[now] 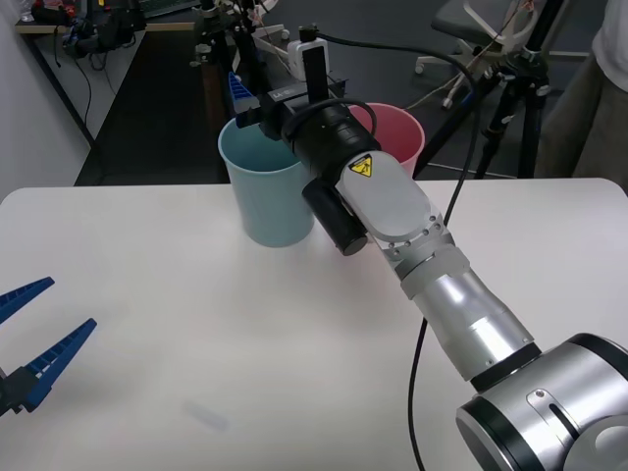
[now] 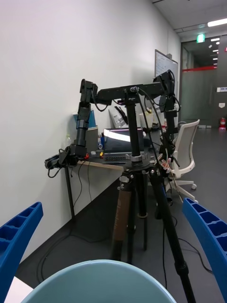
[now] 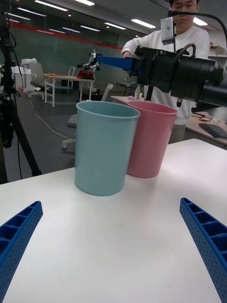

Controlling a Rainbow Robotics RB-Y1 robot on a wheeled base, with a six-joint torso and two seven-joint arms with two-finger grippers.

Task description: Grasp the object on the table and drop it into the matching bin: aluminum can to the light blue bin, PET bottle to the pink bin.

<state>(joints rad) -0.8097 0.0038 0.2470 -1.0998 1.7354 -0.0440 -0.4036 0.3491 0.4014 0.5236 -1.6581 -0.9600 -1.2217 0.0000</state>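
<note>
My left gripper point(image 1: 39, 339) is held level, well above the near left part of the tabletop point(image 1: 196, 334), well apart from the light blue bin point(image 1: 267, 191), and its jaws stand wide with nothing between them. In the left wrist view the two blue ribbed fingers point(image 3: 203, 241) sit far apart, with bare white tabletop point(image 3: 118, 236) running between them up to the bin.

The light blue bin point(image 3: 105, 147) stands upright toward the far edge of the tabletop, and the pink bin point(image 3: 150, 139) stands upright just beside it on its right, the two walls touching or nearly so. I cannot see inside the light blue bin well enough to say what it holds, and I cannot place the can from here.

My right arm point(image 1: 432, 265) reaches forward across the tabletop, passing in front of the pink bin point(image 1: 400, 132), and carries my right gripper point(image 1: 240, 96) to a spot above the far rim of the light blue bin. Its jaws are spread wide and hold nothing: in the right wrist view the blue fingers point(image 2: 210, 234) stand at either side, the bin's round rim point(image 2: 101, 281) lies below and between them, and a black tripod point(image 2: 137, 189) stands on the floor beyond the bin.
</note>
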